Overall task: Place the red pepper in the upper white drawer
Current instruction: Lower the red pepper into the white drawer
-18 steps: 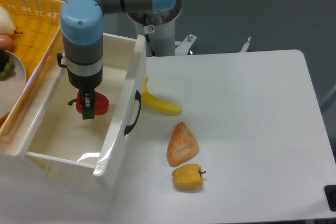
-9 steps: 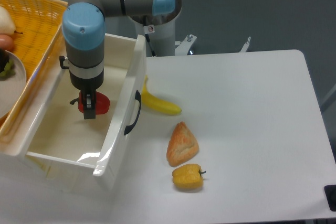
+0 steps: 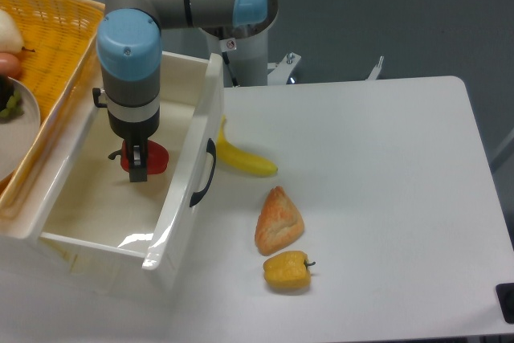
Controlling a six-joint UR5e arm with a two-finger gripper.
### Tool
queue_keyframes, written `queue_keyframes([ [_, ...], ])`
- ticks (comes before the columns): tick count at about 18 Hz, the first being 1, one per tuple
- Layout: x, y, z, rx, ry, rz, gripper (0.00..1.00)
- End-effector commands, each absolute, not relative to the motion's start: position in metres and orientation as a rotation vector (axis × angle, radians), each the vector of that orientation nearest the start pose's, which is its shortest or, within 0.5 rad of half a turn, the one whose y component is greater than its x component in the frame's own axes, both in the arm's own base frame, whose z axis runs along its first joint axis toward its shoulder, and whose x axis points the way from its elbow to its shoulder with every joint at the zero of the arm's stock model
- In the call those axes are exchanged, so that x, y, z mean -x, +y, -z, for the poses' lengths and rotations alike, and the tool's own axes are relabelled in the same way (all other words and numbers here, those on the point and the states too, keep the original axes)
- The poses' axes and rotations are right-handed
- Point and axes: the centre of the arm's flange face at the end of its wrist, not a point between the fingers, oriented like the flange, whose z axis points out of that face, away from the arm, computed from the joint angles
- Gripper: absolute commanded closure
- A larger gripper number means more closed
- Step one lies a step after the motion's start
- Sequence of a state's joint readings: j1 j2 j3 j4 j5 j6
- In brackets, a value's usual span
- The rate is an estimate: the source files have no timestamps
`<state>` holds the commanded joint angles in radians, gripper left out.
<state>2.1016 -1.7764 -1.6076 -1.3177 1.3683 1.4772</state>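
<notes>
- One red pepper [image 3: 152,158], one upper white drawer [image 3: 96,206], one banana [image 3: 242,160], one pastry [image 3: 279,221], one yellow pepper [image 3: 287,271], one woven basket [image 3: 48,30], one plate [image 3: 18,130] at the left edge
- The red pepper sits inside the open drawer, toward its handle side, clamped between the fingers of the gripper [image 3: 137,161]
- The jaws stand about half open, around the pepper; a dark finger [image 3: 138,162] crosses the front of it
- The arm reaches out from its base [image 3: 245,50] behind the drawer, bends at a blue-capped joint and drops straight down, so the wrist points vertically into the drawer
- The banana lies on the table [image 3: 377,166] just beside the drawer's black handle [image 3: 206,173]; the pastry and yellow pepper lie nearer the camera, close together
</notes>
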Motion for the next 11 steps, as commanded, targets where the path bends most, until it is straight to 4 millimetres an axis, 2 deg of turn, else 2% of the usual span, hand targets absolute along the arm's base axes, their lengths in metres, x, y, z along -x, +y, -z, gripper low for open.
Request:
queue_keyframes([
  [6,0.1531,0.5707,-0.3876,2.622,1.36,0.127,0.14],
  [11,0.1529,0.5703,-0.3917,2.619,1.357,0.118,0.09],
])
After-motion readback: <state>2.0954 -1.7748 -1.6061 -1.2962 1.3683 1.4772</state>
